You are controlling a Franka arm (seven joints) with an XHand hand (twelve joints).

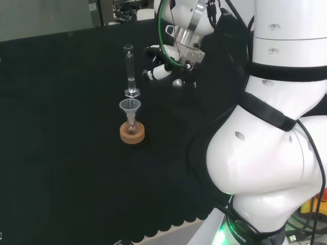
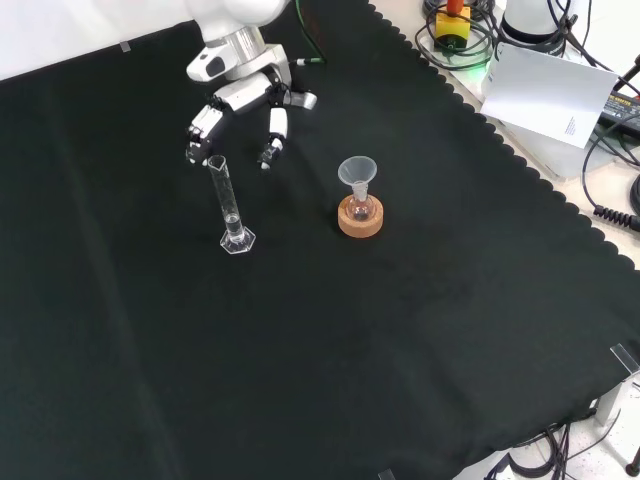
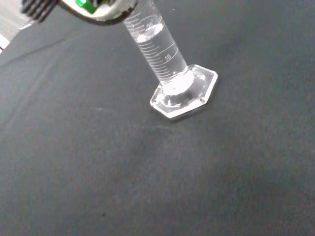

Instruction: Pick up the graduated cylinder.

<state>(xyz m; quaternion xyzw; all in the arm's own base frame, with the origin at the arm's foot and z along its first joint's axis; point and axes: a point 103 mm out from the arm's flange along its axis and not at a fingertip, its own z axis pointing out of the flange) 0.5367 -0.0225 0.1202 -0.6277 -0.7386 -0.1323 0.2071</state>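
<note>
**Over the black cloth, a hand closes in on the cylinder**

Toward the far edge of the cloth-covered bench, as the front view has it, the robot's hand hangs with its fingers spread and pointing downward, gripping nothing. They are relaxed and apart, and a gap of bare cloth shows between them and the graduated cylinder; no contact is visible in the head view either, where the hand sits just to the right of the tall tube. The cylinder stands upright on its clear hexagonal base, its upper end near the fingertips in the front view, with what looks like a little clear liquid low in the tube. By these pictures the job appears to be at the approach stage: reaching done in part, grasp not yet made. The next move would call for bringing the open fingers in around the tube's upper length, thumb opposing them, and curling shut before any lift, while keeping the tube vertical so the narrow foot does not tip. Just beside the cylinder, nearer the middle of the cloth, a small flask topped with a clear funnel rests in a cork ring, untouched and well clear of the hand.
</note>
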